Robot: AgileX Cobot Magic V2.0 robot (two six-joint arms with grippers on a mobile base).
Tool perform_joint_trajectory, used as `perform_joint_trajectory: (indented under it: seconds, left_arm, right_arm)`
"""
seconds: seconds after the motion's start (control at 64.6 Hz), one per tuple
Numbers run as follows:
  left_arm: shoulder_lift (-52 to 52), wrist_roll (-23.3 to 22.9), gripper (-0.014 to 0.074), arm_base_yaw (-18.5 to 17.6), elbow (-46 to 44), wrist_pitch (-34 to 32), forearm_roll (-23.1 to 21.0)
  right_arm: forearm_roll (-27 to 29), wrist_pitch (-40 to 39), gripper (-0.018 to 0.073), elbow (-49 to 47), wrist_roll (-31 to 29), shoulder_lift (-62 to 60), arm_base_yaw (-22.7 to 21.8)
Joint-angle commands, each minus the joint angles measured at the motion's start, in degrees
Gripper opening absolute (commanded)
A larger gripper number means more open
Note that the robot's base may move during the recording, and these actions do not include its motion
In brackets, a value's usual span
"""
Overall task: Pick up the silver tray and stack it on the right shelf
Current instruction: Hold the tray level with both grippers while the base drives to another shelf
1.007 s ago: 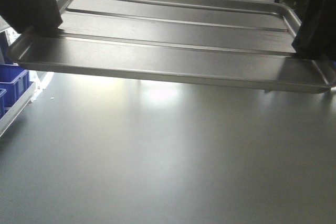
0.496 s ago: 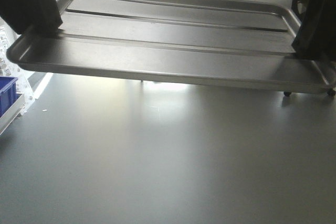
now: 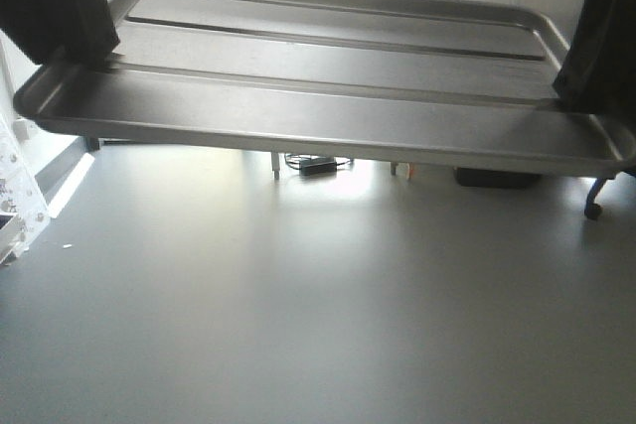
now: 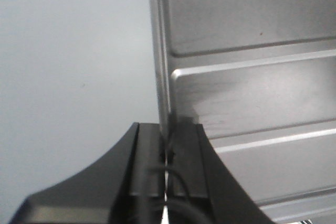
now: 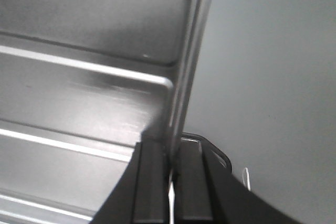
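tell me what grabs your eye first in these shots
A shiny ribbed tray spans the top of the front view, held in the air above a grey floor. The left end effector is shut on the tray's left rim. The right end effector is shut on its right rim.

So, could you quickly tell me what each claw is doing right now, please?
Left claw: closed on the left rim of the silver tray.
Right claw: closed on the silver tray's right rim.
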Motion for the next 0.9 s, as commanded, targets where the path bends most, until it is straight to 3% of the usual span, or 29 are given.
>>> perform_joint_trajectory:
  seconds: [0.0,0.883]
  left_arm:
    - [-1.65,2.22,-0.0101,-0.65,-1.24,0.32,0.69]
    - [-1.65,2.22,-0.0101,-0.65,-1.24,0.32,0.31]
  right_arm:
    - [-1.98,-3.38,0.0056,-1.58,-1.41,-1.39,0.1]
    - [-1.98,-3.38,0.0056,-1.58,-1.41,-1.39,0.1]
